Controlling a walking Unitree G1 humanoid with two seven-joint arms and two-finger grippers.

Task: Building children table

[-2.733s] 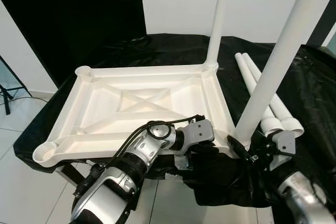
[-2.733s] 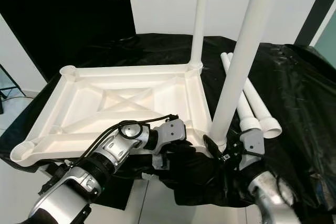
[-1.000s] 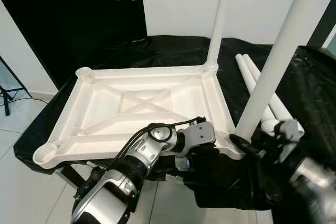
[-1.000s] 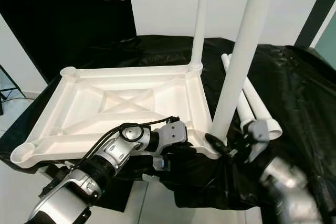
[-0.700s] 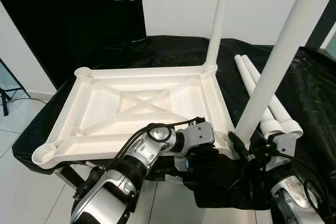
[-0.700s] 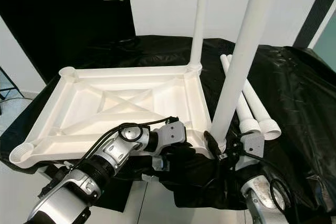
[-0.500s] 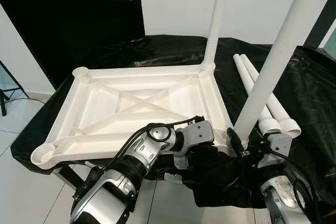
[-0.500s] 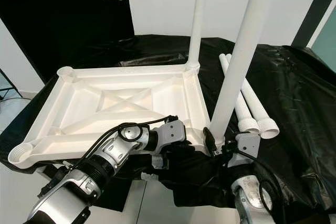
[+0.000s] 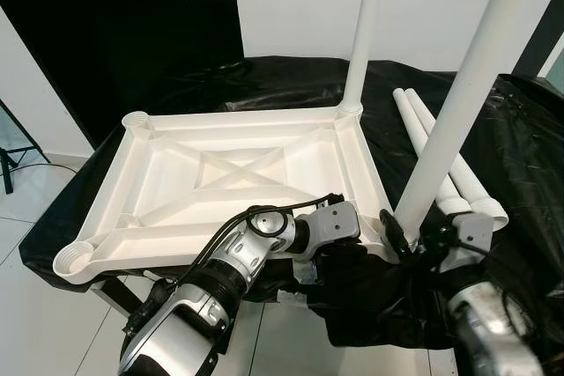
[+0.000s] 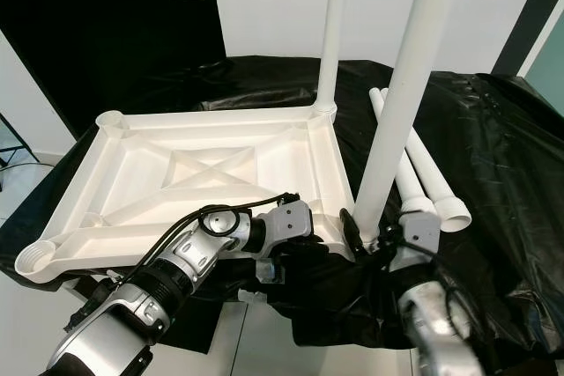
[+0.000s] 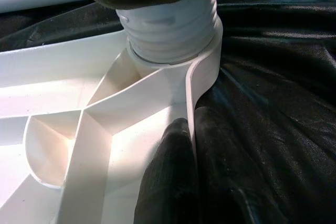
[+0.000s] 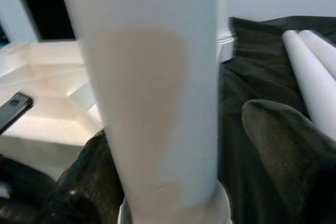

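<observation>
The white plastic tabletop (image 9: 238, 173) lies upside down on a surface draped in black sheeting (image 9: 529, 165), its ribbed underside facing up. Two white legs stand upright in its corner sockets on the robot's right side: the far leg (image 9: 363, 33) at the back corner and the near leg (image 9: 458, 103) at the front corner. Two loose legs (image 9: 441, 156) lie side by side on the sheeting just beyond the right edge of the tabletop. The left end effector (image 11: 173, 177) sits at the tabletop's near edge close to the front right corner, one black finger (image 11: 170, 182) pressed against the inside of the rim; in the wrist view the rim wall runs between the fingers, so it appears clamped on that edge. The right end effector (image 12: 178, 192) is at the base of the near leg, its fingers (image 12: 286, 145) on either side of the tube, open around it just above the socket. A dark door (image 9: 132, 24) and a white wall stand behind.
</observation>
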